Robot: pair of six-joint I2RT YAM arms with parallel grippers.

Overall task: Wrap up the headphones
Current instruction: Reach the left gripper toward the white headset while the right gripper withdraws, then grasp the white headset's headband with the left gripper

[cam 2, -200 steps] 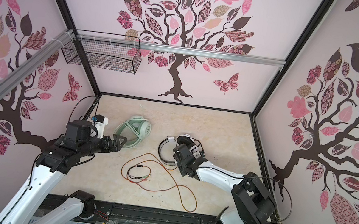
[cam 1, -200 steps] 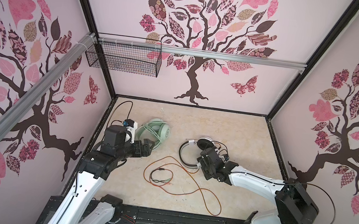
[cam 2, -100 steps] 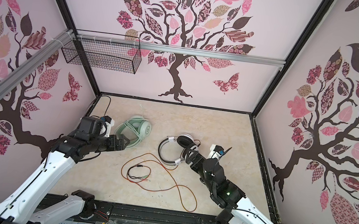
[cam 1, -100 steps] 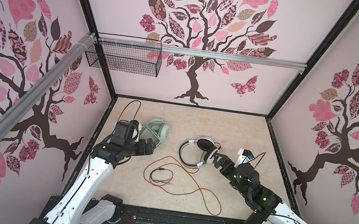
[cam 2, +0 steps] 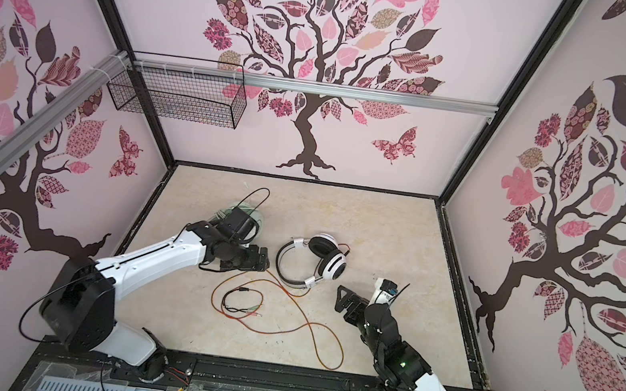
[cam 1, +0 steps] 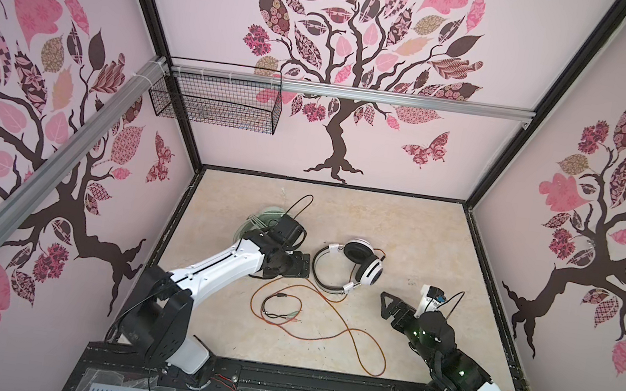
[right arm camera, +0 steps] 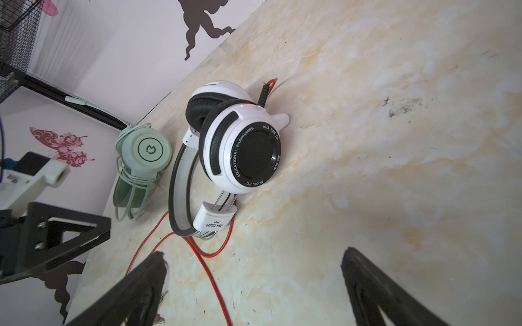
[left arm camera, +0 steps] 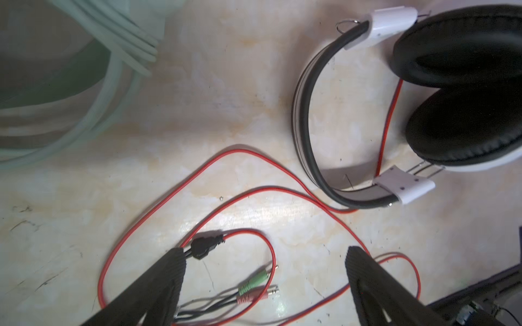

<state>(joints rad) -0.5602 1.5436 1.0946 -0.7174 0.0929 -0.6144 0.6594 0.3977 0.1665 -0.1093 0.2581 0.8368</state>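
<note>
- A marbled beige counter point(cam 1: 403, 227) sits inside a booth with pink tree-patterned walls, seen from above in both top views.
- The white-and-black headset point(cam 1: 351, 263) lies about mid-counter. Its two ear cups are close together and its thin black band curves out to the left.
- Its orange-red cable point(left arm camera: 237, 150) sprawls in loose loops on the counter, on the near side of that headset. It ends in thin black leads with green and pink plugs point(left arm camera: 254, 285).
- The mint-green headset point(right arm camera: 147, 152) lies to the far left of the white one, close to the left wall. Its pale green cable point(right arm camera: 135, 180) is wound around the band. In both top views the left arm hides most of it.
- The left arm point(cam 1: 220, 267) reaches in from the near left.
- The left jaws stand wide open with nothing between them. They hang over the plug end of the cable, just left of the white headset's band.
- One fingertip point(left arm camera: 169, 271) overlaps the black leads; it is above them and does not touch them.
- The right arm point(cam 1: 432, 340) comes from the near right.
- The right jaws are spread wide and empty, pointing toward the white headset but apart from it.
</note>
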